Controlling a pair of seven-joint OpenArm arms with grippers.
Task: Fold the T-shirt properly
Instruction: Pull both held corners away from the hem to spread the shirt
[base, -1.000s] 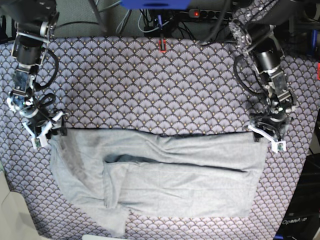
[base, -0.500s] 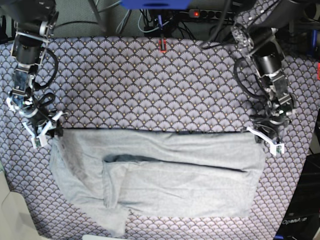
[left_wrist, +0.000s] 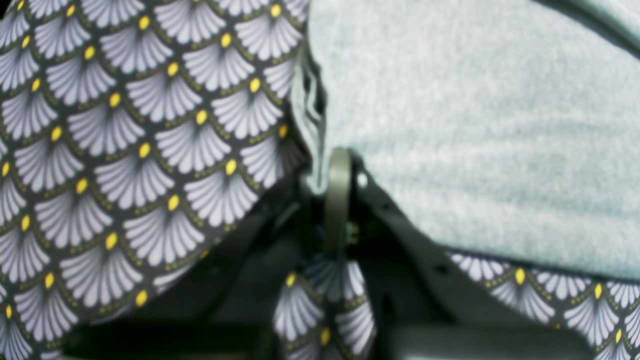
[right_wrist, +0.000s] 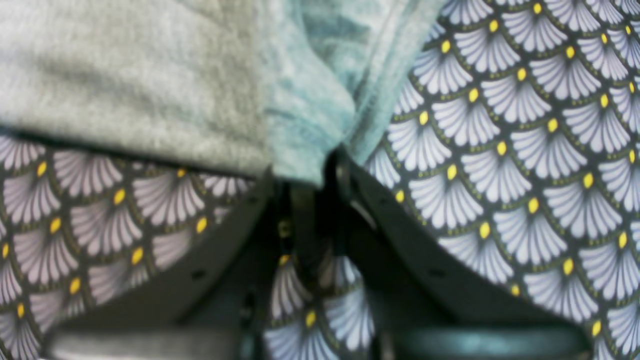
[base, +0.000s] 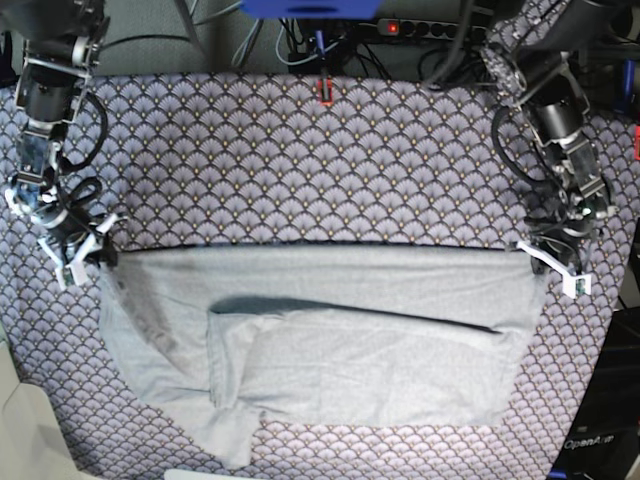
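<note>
On the left edge of my base view I have the right gripper (base: 78, 255) down at the counter (base: 300, 160), at the far left corner of the T-shirt (base: 330, 340). Through its wrist camera the fingers (right_wrist: 345, 175) are pressed together with a bunched bit of the grey hem caught between them, so I read that as a pinch on the T-shirt (right_wrist: 150, 75). The purple fan-patterned tablecloth (right_wrist: 525, 150) fills the rest of that view.

Moving across, the T-shirt lies flat on the tablecloth (base: 300, 160) in the near half of the counter, its far edge drawn into a straight line between my two grippers. A folded layer sits on top around the middle, with a darker strip showing along its upper edge, and a sleeve (base: 225, 440) trails off toward the near left.

On the right of the base view, the left gripper (base: 560, 272) sits at the far right corner. Its wrist camera shows the fingers (left_wrist: 338, 190) closed tight on the cloth edge (left_wrist: 312, 125), pinching the T-shirt (left_wrist: 475, 125).
</note>
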